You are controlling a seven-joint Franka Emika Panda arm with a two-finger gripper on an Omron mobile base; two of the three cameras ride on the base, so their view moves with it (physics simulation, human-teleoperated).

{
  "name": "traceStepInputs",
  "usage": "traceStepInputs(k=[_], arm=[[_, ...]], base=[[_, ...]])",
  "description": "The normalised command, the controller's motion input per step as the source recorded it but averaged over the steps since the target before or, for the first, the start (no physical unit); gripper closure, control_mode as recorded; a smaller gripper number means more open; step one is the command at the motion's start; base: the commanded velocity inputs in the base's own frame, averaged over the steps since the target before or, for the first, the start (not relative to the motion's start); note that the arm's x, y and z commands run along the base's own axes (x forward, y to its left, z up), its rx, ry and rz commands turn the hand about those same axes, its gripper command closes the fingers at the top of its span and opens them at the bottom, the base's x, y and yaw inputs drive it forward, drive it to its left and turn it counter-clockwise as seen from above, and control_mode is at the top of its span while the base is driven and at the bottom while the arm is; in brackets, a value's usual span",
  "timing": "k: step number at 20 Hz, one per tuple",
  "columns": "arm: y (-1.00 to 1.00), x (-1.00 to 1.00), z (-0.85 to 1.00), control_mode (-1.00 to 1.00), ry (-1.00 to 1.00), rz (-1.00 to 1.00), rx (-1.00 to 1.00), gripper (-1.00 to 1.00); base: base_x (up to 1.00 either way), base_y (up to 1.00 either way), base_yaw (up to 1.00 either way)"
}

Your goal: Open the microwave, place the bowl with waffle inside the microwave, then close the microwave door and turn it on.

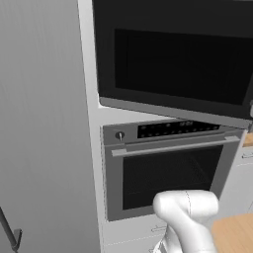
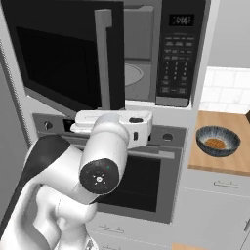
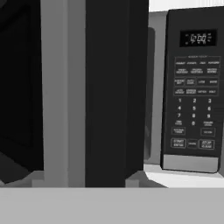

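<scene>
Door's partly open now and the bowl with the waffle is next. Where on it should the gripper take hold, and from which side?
Judging from the right base view, grip the bowl at its rim, coming straight down from above. It sits upright on the wooden counter right of the microwave, mouth open upward, waffle low in the middle, so one finger can probably slip inside the wall.

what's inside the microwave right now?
The microwave door is swung partly open. Through the gap the microwave shows a pale cavity with a round turntable, nothing on it. The door covers the cavity's left part. The bowl sits on the counter.
</scene>
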Motion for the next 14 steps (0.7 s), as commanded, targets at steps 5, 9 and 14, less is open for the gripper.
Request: traceStepInputs(k=[5, 9, 14], arm=[[0.0, -0.91, 0.56, -1.0, 0.02, 0.0, -0.03, 1.0], [0.0, -0.62, 0.83, -1.0, 0.0, 0.0, -0.02, 1.0], [0.0, -0.54, 0.87, -1.0, 0.0, 0.0, 0.0, -1.0]], base=[[0.0, 0.0, 0.0], [0.0, 0.0, 0.0], [0.0, 0.0, 0.0]])
